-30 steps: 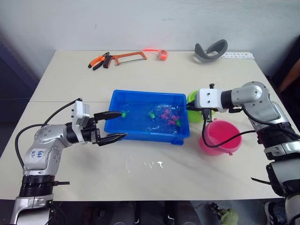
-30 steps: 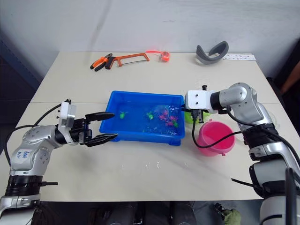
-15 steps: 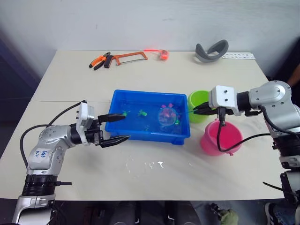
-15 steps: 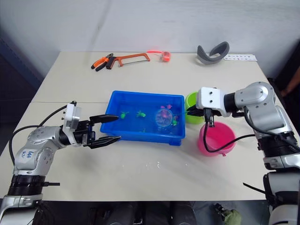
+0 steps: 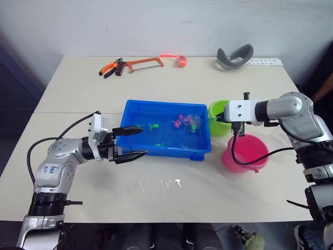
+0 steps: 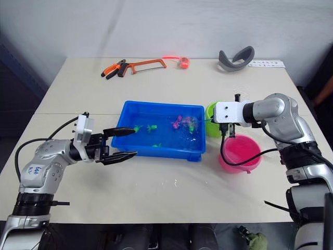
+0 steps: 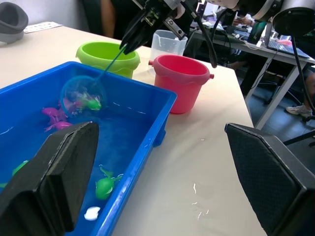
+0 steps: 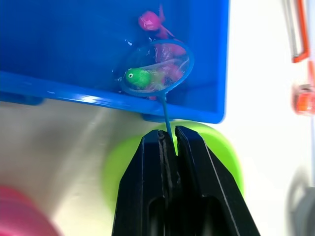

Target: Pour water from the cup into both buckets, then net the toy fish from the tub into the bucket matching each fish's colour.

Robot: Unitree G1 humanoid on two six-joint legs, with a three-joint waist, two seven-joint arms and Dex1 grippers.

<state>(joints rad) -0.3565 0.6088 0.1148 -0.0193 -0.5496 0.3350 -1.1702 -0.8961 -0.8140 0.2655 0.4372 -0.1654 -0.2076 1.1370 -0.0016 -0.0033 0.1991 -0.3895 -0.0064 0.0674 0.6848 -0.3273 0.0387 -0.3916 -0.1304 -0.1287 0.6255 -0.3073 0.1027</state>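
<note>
Pulling the net (image 8: pixel 156 68) right across the blue tub (image 5: pixel 138 147), the right gripper (image 8: pixel 168 147) is clamping its handle beside the green bucket (image 7: pixel 107 55), left gripper (image 5: pixel 130 142) gaping empty; tilting could be spilling the green fish (image 8: pixel 139 76), and pink fish may be riding along.

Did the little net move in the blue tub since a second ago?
Yes. The net has slid toward the blue tub's far right corner, nearer the green bucket, and now holds a green fish.
</note>
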